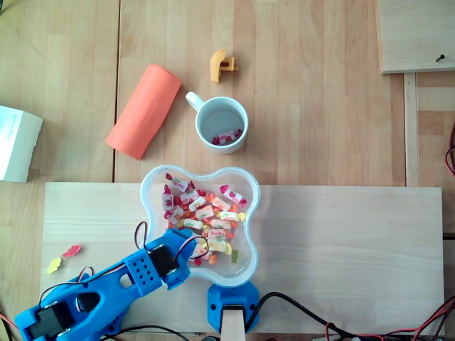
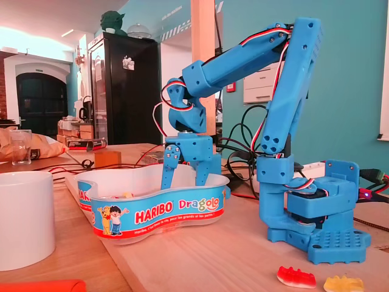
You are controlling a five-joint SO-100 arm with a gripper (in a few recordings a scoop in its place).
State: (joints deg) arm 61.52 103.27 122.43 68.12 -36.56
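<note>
— Blue plastic from base to tip: the arm bends over, and its end effector (image 2: 183,182) hangs with its tips inside the tub (image 2: 152,214).

— Fingers together or apart?

— Apart. In the fixed view the two fingers stand spread with a clear gap between them, and I see nothing clamped there. The tub's wall hides whether the tips touch anything.

— And the wrapped sweets?

— The wrapped sweets (image 1: 206,213) lie heaped in the tub. They are small twisted packets, mostly white, with patches of red, pink, orange, yellow and green. In the overhead view the arm comes in over the tub's lower left rim, right beside the heap.

— What does the tub look like?

— It is clear and lobed like a clover, with a blue printed band on its wall reading HARIBO Dragolo. It sits across the upper edge of the pale wooden surface (image 1: 341,241).

— What is around it?

— A white mug (image 1: 201,106) stands just above it in the overhead view, near but apart, with a few sweets (image 1: 227,137) at its bottom. An orange roll (image 1: 144,110) lies tilted to the mug's left. A red gummy (image 1: 71,251) and a yellow gummy (image 1: 54,266) lie on the surface left of the arm.
</note>
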